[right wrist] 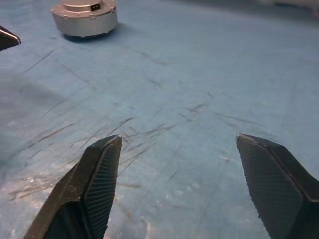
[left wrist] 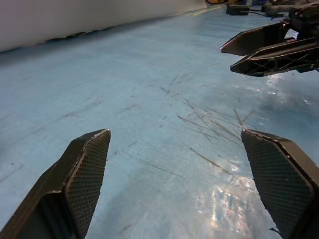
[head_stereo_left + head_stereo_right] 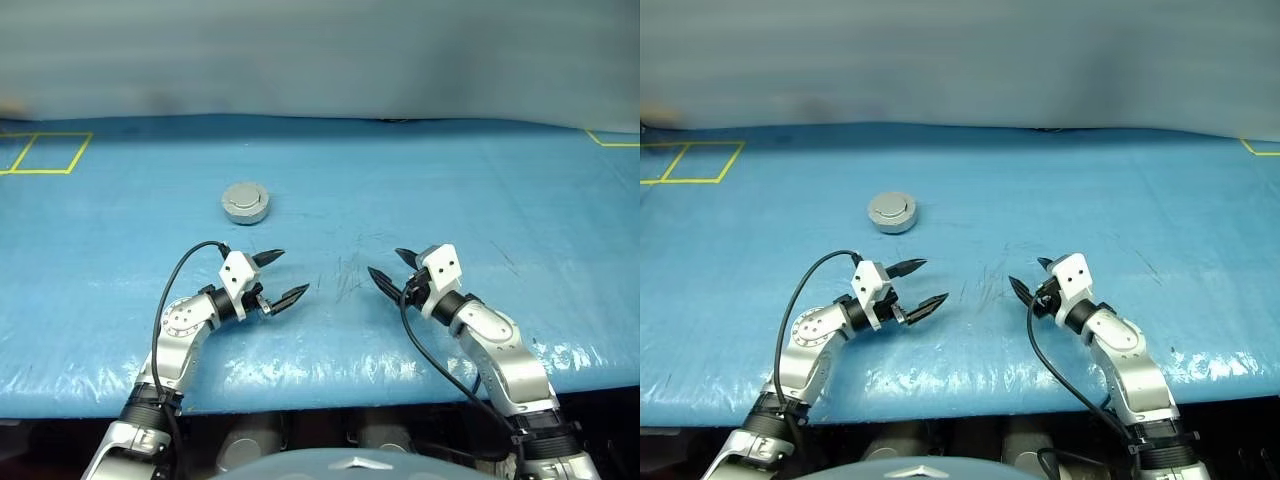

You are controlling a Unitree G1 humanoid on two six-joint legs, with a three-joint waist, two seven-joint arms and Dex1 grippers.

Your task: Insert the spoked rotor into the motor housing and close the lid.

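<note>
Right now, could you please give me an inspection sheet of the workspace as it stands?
Surface: blue table cover, scuffed with scratches between the claws; yellow tape outlines at its far left corner.
Job's things: motor housing stands closed, its lid on top, apart from both claws; the rotor cannot be seen.
Clutter: nothing seen.
Grippers: left claw open and empty, near the table's front; right claw open and empty, facing it.
Cables: a black cable loops along the left arm, another along the right.
Surroundings: pale wall behind the table.
</note>
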